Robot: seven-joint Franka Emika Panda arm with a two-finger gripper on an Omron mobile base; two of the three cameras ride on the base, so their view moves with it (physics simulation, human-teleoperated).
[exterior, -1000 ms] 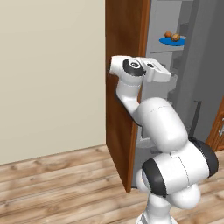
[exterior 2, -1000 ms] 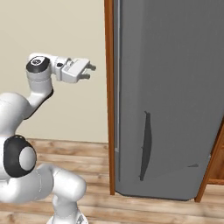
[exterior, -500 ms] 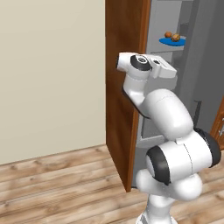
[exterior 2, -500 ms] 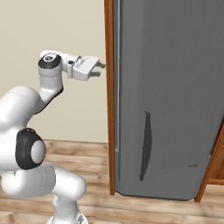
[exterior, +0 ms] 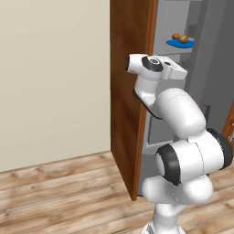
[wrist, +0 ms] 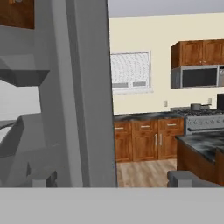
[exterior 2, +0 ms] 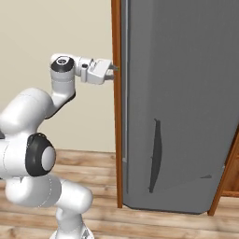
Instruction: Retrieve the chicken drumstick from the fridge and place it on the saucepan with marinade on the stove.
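Beside fridge [exterior 2: 186, 93] side panel, gripper [exterior 2: 112, 72] spread, holding nothing, at panel's front edge; chicken drumstick [exterior: 183, 39] on blue plate [exterior: 179, 44] on upper shelf, above and beyond gripper, deeper inside.

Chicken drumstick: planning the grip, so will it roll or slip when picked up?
The chicken drumstick looks small and rounded, so it may roll on its blue plate. Its knobbly shape probably gives uneven grip.

The grey fridge [wrist: 65, 96] takes up the left half of the frame. At right stand wooden cabinets [wrist: 144, 140], the stove [wrist: 203, 120] and a microwave [wrist: 197, 78].
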